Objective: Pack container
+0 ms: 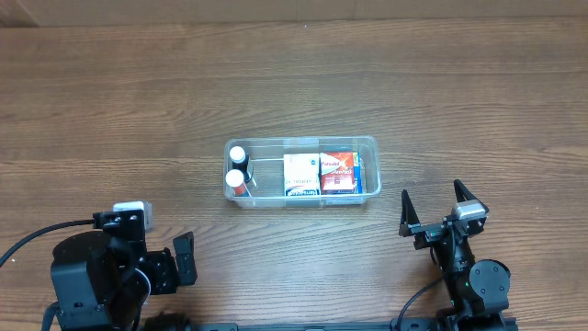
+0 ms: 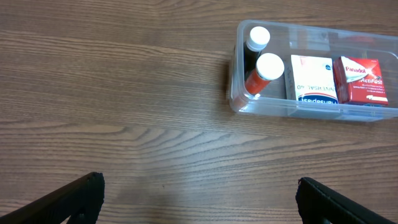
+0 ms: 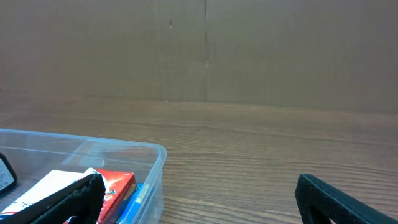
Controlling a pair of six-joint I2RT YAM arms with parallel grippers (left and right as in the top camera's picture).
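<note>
The clear plastic container (image 1: 370, 144) stands mid-table. It holds two white-capped bottles (image 1: 238, 168) at its left end, a white box (image 1: 300, 174) in the middle and a red box (image 1: 337, 168) over a blue one at the right. It also shows in the left wrist view (image 2: 236, 81) and the right wrist view (image 3: 152, 163). My left gripper (image 1: 184, 259) is open and empty at the front left, well short of the container. My right gripper (image 1: 434, 210) is open and empty just right of and in front of the container.
A brown cardboard wall (image 3: 205, 50) stands behind the wooden table (image 1: 138, 101). Both arm bases sit at the front edge.
</note>
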